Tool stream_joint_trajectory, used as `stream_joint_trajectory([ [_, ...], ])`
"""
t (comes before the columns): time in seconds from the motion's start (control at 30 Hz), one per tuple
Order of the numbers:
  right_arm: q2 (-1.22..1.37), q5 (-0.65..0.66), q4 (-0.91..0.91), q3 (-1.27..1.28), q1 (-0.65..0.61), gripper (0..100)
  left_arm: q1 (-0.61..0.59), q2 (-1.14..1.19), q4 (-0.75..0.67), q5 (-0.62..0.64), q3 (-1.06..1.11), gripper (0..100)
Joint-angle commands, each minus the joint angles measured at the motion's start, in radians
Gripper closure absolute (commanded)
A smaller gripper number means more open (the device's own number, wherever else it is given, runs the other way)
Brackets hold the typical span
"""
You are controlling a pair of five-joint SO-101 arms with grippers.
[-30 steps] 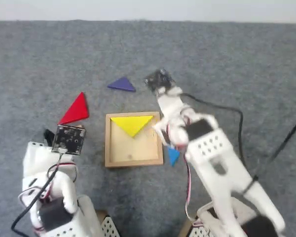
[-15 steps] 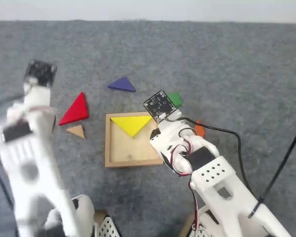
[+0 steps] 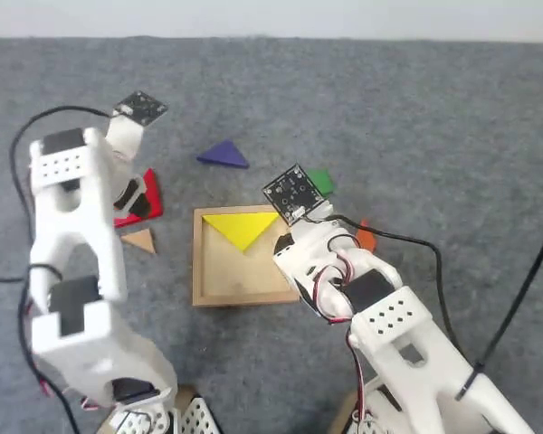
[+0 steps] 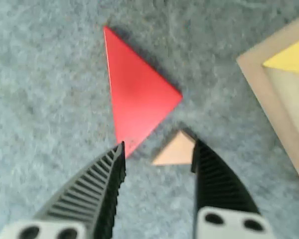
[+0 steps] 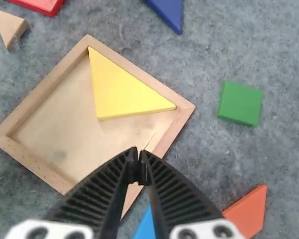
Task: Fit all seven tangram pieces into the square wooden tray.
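The square wooden tray (image 3: pixel 199 262) lies mid-table with a yellow triangle (image 3: pixel 242 226) in its far part. My left gripper (image 3: pixel 134 201) hangs open over the red triangle (image 4: pixel 134 94). A small tan triangle (image 4: pixel 175 149) lies between its fingertips, near the tray's corner (image 4: pixel 259 84). My right gripper (image 5: pixel 138 157) is shut above the tray's right rim (image 5: pixel 27 155), with nothing seen between its tips. A blue piece (image 5: pixel 148 226) shows under its fingers. A purple triangle (image 3: pixel 223 155), a green square (image 3: pixel 321 181) and an orange piece (image 3: pixel 366 238) lie on the mat.
The grey mat (image 3: pixel 434 117) spreads wide beyond and to the right of the pieces. A black cable (image 3: pixel 407 237) runs along the right arm. The right arm's body covers the mat in front of the tray's right corner.
The left arm came down and swung out over the red triangle. The right arm drew back from the far side to the tray's right rim, then held still.
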Motion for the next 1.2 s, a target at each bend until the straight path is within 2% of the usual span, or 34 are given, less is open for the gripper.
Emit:
stream_joint_trajectory([
  [0.0, -0.038, -0.012, -0.015, -0.008, -0.012, 99.0, 0.011, 0.068, 0.011, -0.015, -0.117, 76],
  [0.27, -0.038, -0.011, -0.018, -0.008, -0.012, 99.0, 0.006, 0.253, 0.02, -0.011, -0.297, 74],
  [0.47, -0.038, -0.011, -0.019, -0.008, -0.012, 99.0, 0.008, 0.282, 0.018, 0.011, -0.323, 69],
  [0.73, -0.038, -0.011, -0.019, -0.006, -0.012, 99.0, 0.003, 0.29, 0.014, 0.023, -0.32, 69],
  [0.9, -0.038, -0.011, -0.019, -0.006, -0.012, 99.0, 0.003, 0.382, -0.017, 0.023, -0.331, 69],
  [1.17, -0.038, -0.011, -0.048, 0.017, -0.012, 99.0, 0.012, 0.453, 0.008, 0.046, -0.424, 69],
])
